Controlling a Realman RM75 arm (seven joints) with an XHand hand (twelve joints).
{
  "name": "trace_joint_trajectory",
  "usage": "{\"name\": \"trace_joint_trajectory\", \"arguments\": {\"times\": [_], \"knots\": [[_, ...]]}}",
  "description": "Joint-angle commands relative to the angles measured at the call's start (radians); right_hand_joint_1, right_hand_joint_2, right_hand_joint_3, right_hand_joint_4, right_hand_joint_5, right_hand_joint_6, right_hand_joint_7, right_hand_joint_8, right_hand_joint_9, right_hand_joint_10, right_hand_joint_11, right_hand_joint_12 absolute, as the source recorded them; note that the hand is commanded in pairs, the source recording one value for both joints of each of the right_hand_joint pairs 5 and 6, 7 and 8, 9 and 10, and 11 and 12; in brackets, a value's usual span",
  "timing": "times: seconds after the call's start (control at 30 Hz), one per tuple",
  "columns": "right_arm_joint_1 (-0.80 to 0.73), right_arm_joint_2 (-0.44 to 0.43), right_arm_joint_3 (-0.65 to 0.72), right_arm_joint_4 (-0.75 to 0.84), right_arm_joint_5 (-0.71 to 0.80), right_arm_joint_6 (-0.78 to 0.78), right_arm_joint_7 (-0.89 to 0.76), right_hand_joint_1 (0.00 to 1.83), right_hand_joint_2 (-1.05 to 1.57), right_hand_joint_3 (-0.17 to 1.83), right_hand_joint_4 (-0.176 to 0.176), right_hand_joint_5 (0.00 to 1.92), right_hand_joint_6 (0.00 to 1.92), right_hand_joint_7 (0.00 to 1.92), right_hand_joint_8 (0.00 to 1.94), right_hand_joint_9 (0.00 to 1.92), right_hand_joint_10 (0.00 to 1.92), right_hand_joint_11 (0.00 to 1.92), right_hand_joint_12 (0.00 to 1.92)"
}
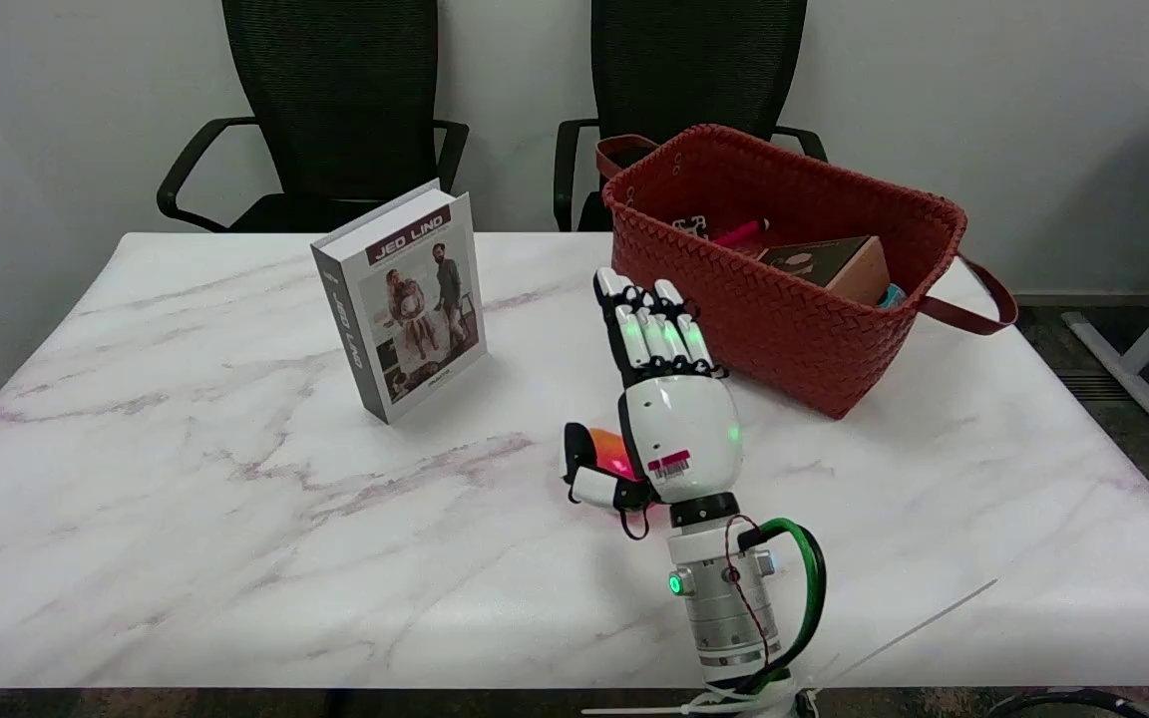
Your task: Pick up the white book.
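Standing upright on the marble table (pixel 186 519), the white book (pixel 405 304) looks stiff, thick and tippable; best gripped across its covers. Right hand (pixel 664 399) is well apart, fingers extended together, empty

The upright white hardcover book (pixel 403 302) reads "JEO LIND" in pale letters on a dark band across its front cover's top and again down its grey spine, while smaller print lower on that cover stays illegible.

The chairs (pixel 335 100) are cut off at the top edge — things inside the red basket (pixel 784 289) are half hidden, maybe a box.
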Motion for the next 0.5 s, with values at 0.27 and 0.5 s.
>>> {"name": "trace_joint_trajectory", "arguments": {"times": [0.27, 0.5], "knots": [[0.000, 0.011, -0.002, 0.004, -0.001, -0.003, 0.001, 1.21, 0.55, 1.01, 0.000, 0.08, 0.08, 0.18, 0.18, 0.23, 0.23, 0.11, 0.11], [0.003, 0.015, 0.014, 0.002, 0.000, -0.029, 0.001, 1.21, 0.52, 1.04, 0.000, 0.08, 0.08, 0.18, 0.18, 0.22, 0.22, 0.11, 0.11]]}}
